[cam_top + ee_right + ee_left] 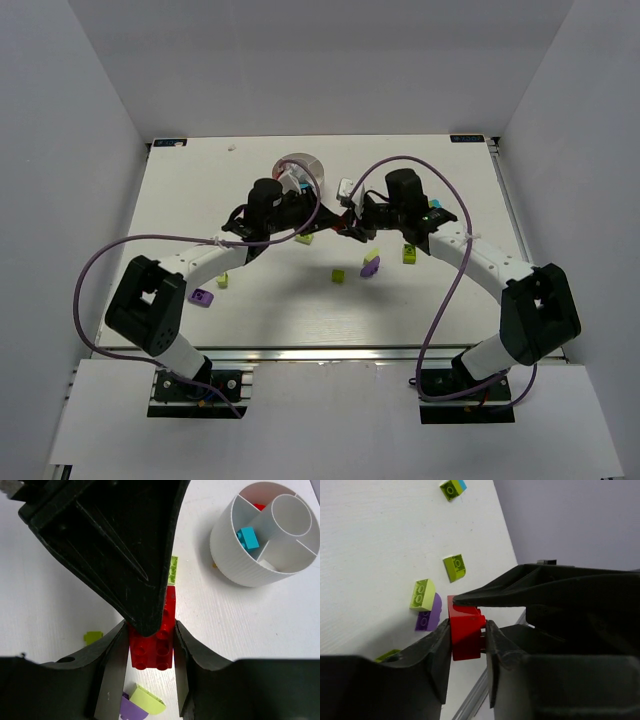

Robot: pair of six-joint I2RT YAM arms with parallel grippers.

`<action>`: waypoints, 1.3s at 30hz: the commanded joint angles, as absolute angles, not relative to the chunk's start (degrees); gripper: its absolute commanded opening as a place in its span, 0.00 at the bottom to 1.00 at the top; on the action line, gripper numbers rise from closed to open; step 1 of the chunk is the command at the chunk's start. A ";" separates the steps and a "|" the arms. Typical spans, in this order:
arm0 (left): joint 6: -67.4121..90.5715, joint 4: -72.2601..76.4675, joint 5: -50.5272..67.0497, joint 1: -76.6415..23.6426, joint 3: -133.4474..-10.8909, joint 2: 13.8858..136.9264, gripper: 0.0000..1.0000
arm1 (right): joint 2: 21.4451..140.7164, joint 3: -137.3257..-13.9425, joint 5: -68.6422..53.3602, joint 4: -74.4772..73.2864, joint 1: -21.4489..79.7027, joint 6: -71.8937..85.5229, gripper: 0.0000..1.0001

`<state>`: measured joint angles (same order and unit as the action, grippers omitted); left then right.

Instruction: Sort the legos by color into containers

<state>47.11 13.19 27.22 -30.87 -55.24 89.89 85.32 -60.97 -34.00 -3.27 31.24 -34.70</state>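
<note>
arm ×2 | cable ×2 | table ×1 | dish ×1, with central tube ×1 | red brick ×2 | lime brick ×6 across the top view | purple brick ×2 | cyan brick ×2 | bricks showing inside the dish: 2 | bricks total: 12

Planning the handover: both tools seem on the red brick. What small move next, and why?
Probably open the right tool: the left tool also clamps the red brick, and the dish stands beside the left arm, ready for the drop.
</note>
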 commanded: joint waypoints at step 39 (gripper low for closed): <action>20.83 -28.04 -0.09 -14.33 -107.59 117.07 0.00 | 79.01 -54.93 -34.72 1.58 20.83 -30.41 0.00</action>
